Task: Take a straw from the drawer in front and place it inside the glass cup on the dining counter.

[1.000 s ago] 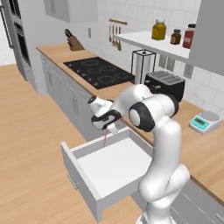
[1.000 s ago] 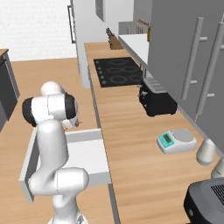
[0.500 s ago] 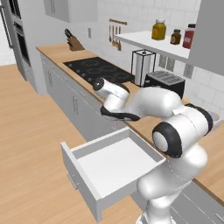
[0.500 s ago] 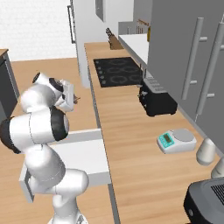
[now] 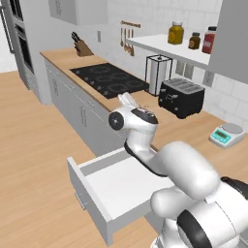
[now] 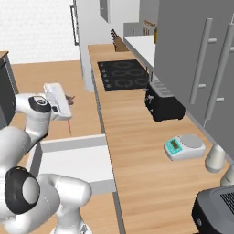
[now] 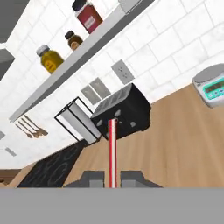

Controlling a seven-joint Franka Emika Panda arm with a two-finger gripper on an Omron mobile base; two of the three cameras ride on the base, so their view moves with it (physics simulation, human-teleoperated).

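In the left base view the drawer (image 5: 114, 186) stands pulled out below the front edge of the wood tabletop (image 5: 169, 127) along the tiled wall, its white inside bare. Above the drawer's back edge the arm bends over, and the claw (image 5: 129, 100) points up and away toward the wall. In the right base view the claw (image 6: 66, 97) hangs over the floor just beyond the drawer's far edge, with the straw (image 6: 69, 126) dangling as a thin red line below the hand. The hand view settles the grip (it looks along the fingers): the claw (image 7: 113, 179) is closed narrow on the straw (image 7: 113, 151), which runs straight up between the fingertips (image 7: 92, 178) toward the black toaster (image 7: 124, 113). Further right on the tabletop, near the wall, sits a small kitchen scale (image 7: 212, 85).
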